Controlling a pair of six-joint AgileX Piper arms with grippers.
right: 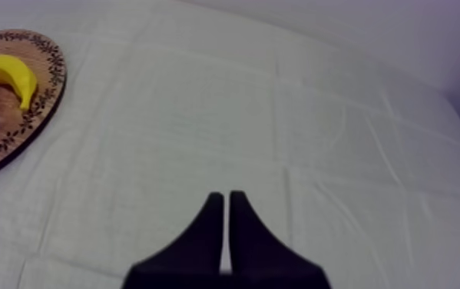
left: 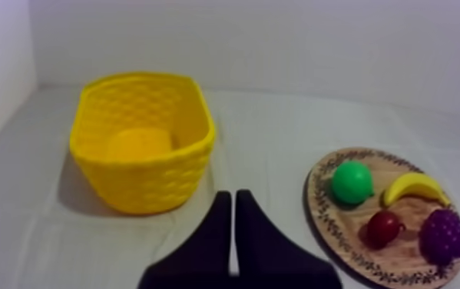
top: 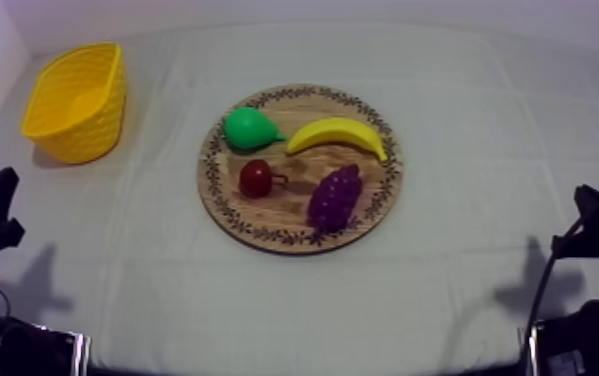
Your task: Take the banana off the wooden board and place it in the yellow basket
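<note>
Room: a plain pale wall [left: 294,46] stands behind the bench, and another stands at the basket's side. Neither looks to be in your way.
Bench: the bench [top: 463,260] has a grey-white cloth on it with soft creases. It looks flat, so things should not slide.
Board: the round wooden board with a patterned rim [top: 206,175] lies in the middle of the bench.
Basket: the yellow basket [top: 93,135] stands well apart from the board, at your far left, mouth up.
Banana: the yellow toy banana [top: 335,133] lies on the board's far right part. One tip is near the green pear [top: 247,128], and the purple grapes [top: 334,197] are just in front. Grab its fat middle, across the curve, so it cannot slip out. Keep off the grapes.
Left claw: your left claw [left: 233,198] is closed tight on nothing and faces the basket and the board. It is on the basket's side, so I would use it. Open it wide before you go down.
Right claw: your right claw [right: 223,198] is closed tight on nothing too, over bare cloth beside the board.
</note>
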